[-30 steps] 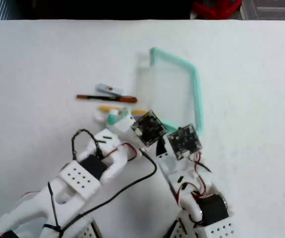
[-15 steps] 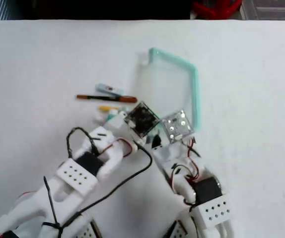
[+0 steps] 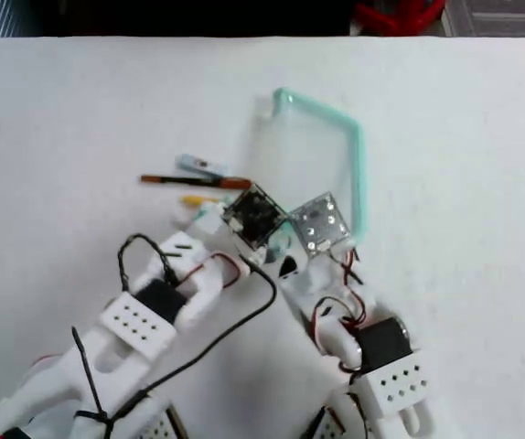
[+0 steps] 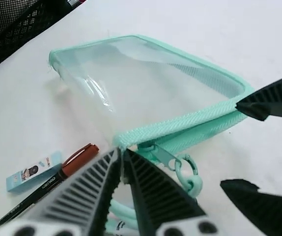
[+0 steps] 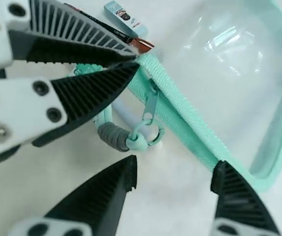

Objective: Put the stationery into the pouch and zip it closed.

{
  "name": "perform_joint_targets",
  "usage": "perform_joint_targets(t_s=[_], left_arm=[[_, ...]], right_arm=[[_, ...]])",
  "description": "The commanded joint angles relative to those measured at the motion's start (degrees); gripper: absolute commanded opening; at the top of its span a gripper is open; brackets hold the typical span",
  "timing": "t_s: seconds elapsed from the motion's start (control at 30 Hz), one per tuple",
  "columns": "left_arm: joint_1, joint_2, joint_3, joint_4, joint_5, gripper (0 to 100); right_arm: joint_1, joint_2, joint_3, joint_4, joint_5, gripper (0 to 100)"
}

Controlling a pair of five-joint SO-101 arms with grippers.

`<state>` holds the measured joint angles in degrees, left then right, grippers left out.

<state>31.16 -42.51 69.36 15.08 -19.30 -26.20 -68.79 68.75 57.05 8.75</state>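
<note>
Clear plastic pouch with mint-green zip (image 3: 313,155) lies mid-tabletop. The left gripper (image 4: 121,155) pinches its zip end, likely anchoring it. The right gripper (image 5: 175,169) gapes wide around the mint zipper pull (image 5: 150,110). Black-brown pen (image 3: 194,181) lies outside the pouch.

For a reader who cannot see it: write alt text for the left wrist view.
The left gripper pinches the zipper-end corner of a clear, mint-edged pouch on a white table. The right gripper stands open astride the zipper edge, near the zipper pull. A brown-capped pen and a small blue box lie beside the pouch.
</note>
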Motion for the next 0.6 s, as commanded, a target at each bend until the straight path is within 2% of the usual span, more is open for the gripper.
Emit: perform_joint_targets(t_s=[0.0, 0.17, 0.3, 0.4, 0.57], left_arm=[[1.0, -2.9, -1.3, -1.4, -1.1, 3], [1.0, -2.9, -1.3, -1.4, -1.1, 2], [1.0, -2.9, -1.3, -1.2, -1.1, 3], [1.0, -2.9, -1.3, -1.3, -1.1, 3], [0.7, -7.0, -0.9, 0.3, -1.1, 2]], right_arm=[[-0.4, 1.6, -5.4, 3.5, 2.6, 25.4], [-0.7, 2.1, -8.6, 6.1, 2.0, 30.3], [-2.3, 2.1, -8.7, 6.0, 1.3, 30.5], [-4.7, 3.3, -8.5, 3.5, -0.6, 30.5], [-3.2, 13.6, -9.8, -2.4, -0.6, 29.6]])
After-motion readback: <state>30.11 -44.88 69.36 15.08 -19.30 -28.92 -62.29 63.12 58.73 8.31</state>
